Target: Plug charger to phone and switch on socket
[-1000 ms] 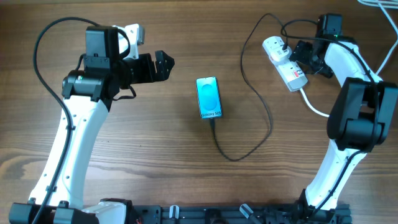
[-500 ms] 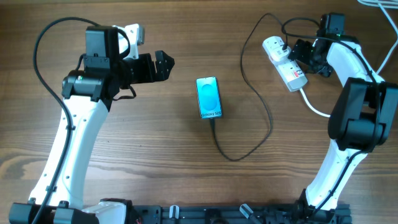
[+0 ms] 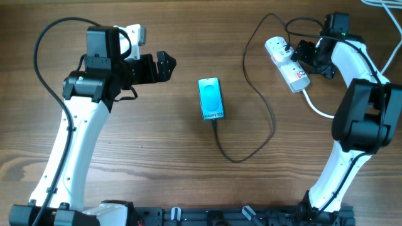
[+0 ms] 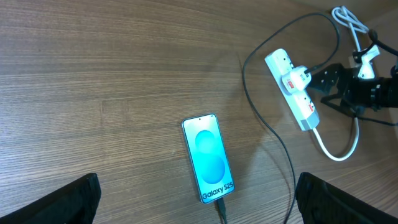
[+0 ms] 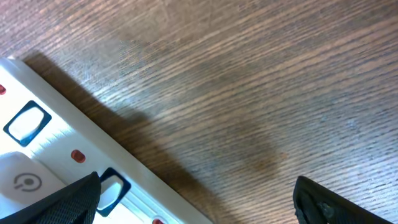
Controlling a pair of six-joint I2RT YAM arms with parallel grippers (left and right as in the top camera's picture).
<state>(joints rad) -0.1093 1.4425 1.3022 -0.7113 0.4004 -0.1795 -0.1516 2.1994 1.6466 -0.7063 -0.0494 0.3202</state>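
Switching on the white oblong power strip with red-marked switches [image 3: 288,64] is judged to be the step in hand. The strip lies at the far right of the brown wood-grain table [image 3: 157,163], and its thick white cord [image 3: 318,108] leaves its near end.

1. Right gripper [image 3: 304,56]: positioned just beside the strip's right flank. Contact with the casing cannot be confirmed from overhead. In the right wrist view its black fingers [image 5: 65,199] are spread wide and hold nothing. A white rocker switch [image 5: 27,121] lies directly in front of them. The spread probably leaves one fingertip free to act as a pusher.

2. Small rectangular smartphone with a cyan screen [image 3: 210,98]: lies flat at the table centre, screen up, with its white text strip toward the robot base.

3. Long thin black cable [image 3: 271,122]: meets the phone's near edge, so the plug appears seated, though the tip is too small to verify. From there it runs in a slack loop across the table to the strip. The slack keeps pull off the connector.

4. Left gripper [image 3: 166,66]: raised to the left of the phone, well apart from it, fingers spread and empty. This position keeps the arm clear of the cable and gives its wrist camera sight of phone and strip.

Switch position, on or off, cannot be read.
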